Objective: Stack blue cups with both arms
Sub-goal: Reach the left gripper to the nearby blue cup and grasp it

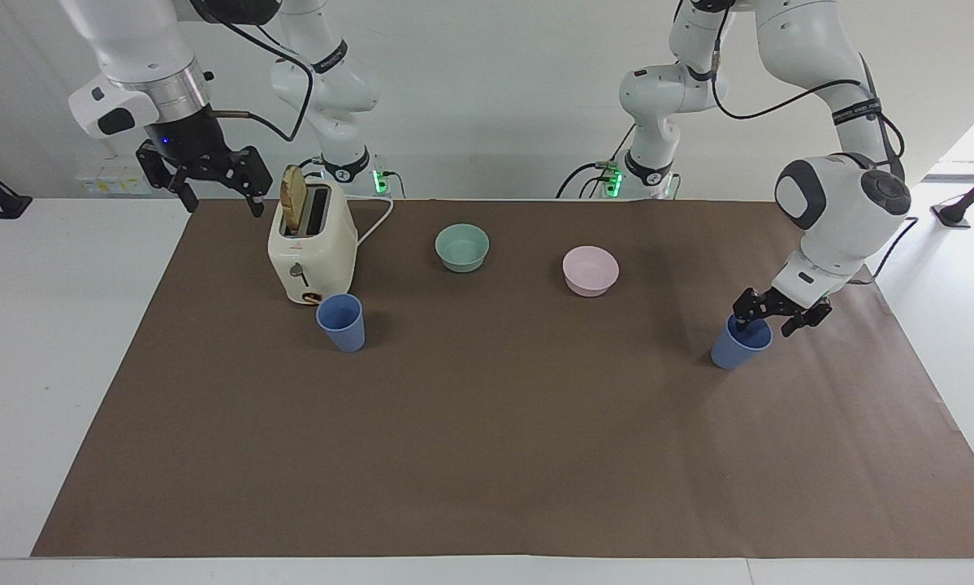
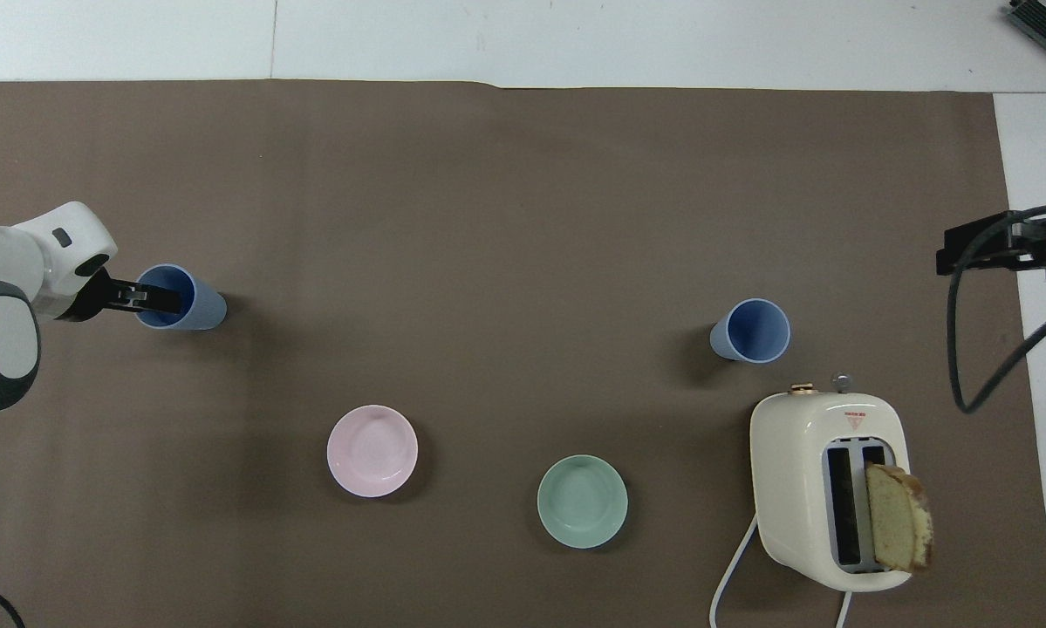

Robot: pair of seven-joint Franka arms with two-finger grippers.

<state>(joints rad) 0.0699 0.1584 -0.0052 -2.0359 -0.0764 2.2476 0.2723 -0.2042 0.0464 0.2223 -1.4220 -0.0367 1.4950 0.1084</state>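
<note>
Stacking has not begun: both blue cups (image 1: pixel 341 322) stand well apart. Left gripper (image 1: pixel 766 315) straddles one cup's (image 1: pixel 738 344) rim, grip unclear; right gripper (image 1: pixel 210 180) waits open beside the toaster (image 1: pixel 308 248).

1. The two blue cups (image 1: pixel 341 322) (image 1: pixel 738 344) look like smooth, matt plastic.
2. The brown sheet (image 1: pixel 495 455) over the table looks like matt paper, faintly creased near its edges.
3. The toaster (image 1: pixel 311 244) has a glossy cream shell.
4. The green bowl (image 1: pixel 462 247) and pink bowl (image 1: pixel 590 270) have a smooth, dull finish.
5. The bare table (image 1: pixel 64 341) is smooth white.
</note>
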